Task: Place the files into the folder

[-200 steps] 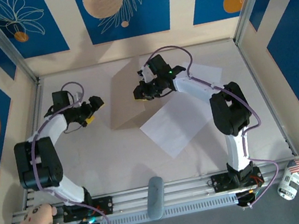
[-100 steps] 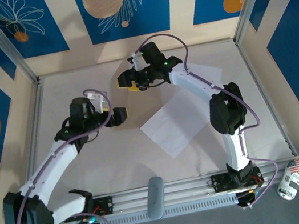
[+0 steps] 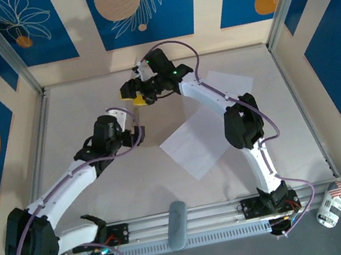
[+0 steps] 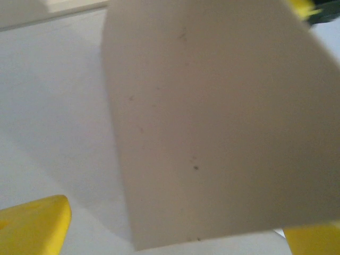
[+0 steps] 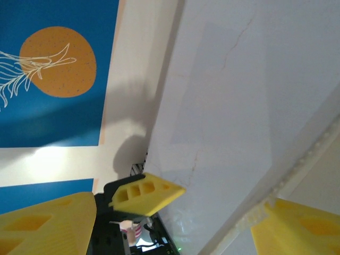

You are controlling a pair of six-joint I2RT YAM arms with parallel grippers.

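From above, we see one white sheet [image 3: 193, 144] lying bare at mid-table and a second sheet [image 3: 234, 82] behind it, partly under the right arm. The left gripper [image 3: 135, 132] and right gripper [image 3: 133, 94] sit near each other towards the back, and the folder is hard to tell from the table there. At the left wrist, the folder [image 4: 212, 127] is close ahead of wide-spread fingers [image 4: 32, 226] that clamp nothing. At the right wrist, the fingers [image 5: 48, 223] are also apart, and the pale surface beyond is unclear.

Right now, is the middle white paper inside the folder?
No, the white paper lies bare and uncovered on the table.
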